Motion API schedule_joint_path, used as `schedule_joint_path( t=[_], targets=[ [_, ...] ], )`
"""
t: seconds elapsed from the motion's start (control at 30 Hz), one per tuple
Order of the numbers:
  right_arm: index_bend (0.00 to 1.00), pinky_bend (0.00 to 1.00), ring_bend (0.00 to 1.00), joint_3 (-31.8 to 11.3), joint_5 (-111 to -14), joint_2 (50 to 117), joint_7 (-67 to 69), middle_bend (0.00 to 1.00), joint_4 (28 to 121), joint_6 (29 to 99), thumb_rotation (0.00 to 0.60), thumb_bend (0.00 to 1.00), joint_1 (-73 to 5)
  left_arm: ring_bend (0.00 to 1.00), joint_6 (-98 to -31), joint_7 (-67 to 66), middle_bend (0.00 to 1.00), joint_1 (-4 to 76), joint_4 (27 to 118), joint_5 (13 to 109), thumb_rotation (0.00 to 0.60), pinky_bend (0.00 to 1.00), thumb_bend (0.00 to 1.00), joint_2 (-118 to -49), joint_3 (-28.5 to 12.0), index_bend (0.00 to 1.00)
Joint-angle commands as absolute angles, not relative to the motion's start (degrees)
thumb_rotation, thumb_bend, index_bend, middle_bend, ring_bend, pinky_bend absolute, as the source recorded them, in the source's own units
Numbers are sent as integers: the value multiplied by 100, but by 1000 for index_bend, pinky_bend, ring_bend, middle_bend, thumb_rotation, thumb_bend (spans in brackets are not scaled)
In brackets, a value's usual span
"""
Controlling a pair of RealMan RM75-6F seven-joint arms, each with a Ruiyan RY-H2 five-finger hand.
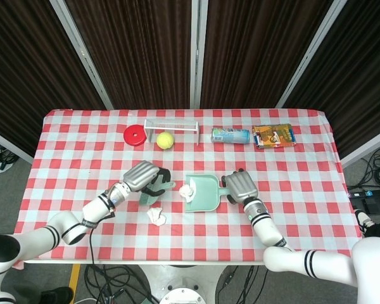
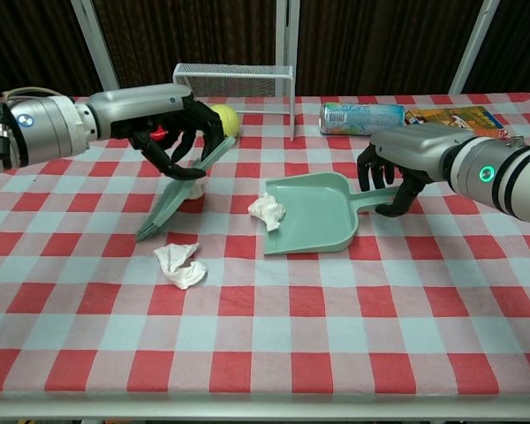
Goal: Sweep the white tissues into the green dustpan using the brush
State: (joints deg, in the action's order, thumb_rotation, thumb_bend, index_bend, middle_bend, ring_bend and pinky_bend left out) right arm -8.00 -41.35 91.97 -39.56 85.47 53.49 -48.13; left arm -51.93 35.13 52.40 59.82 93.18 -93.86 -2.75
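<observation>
We judged the sweep half done: one tissue (image 2: pixel 267 210) lay at the dustpan (image 2: pixel 322 225) mouth, another (image 2: pixel 180 264) lay nearer on the worktop (image 2: pixel 336 336). Left hand (image 2: pixel 172 132) grasped the brush (image 2: pixel 172 205); right hand (image 2: pixel 393 177) grasped the dustpan handle. Next we expected the brush to go behind the near tissue and push it right.

Print on the can (image 2: pixel 362 117) and box (image 2: pixel 454 117) is unreadable

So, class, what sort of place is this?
Probably a robot test room, not a home: dark curtains behind, loose cables on the floor, and a checked table set with props.
</observation>
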Motion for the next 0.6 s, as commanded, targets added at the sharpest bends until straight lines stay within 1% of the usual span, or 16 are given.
schedule_joint_path(
  t=[0.03,0.17,0.37,0.47,0.6],
  targets=[
    [664,244,357,-811,-4120,9230,-3903,620,8506,5327,600,392,-4836,641,-5220,3574,549,5344,6144,9372,600,802,433,-9385,-283,549],
    [667,245,357,-815,-4177,9286,-3800,621,8413,5329,600,407,-4848,636,-5275,3806,549,5445,6496,9421,600,801,434,-9295,-292,550],
    [674,246,359,-787,-4372,9356,-3577,624,8206,5189,600,427,-4870,627,-5701,4444,554,5452,7100,9637,600,801,442,-8951,-229,554],
    [675,246,359,-780,-4470,9353,-3484,624,8092,5055,600,427,-4913,626,-5822,4231,553,5337,7320,9590,600,801,441,-8702,-187,554],
    [677,246,359,-744,-4636,9313,-3382,625,7977,4865,600,427,-4977,627,-5862,3773,551,5062,7825,9254,600,801,446,-8318,-160,553]
  ],
)
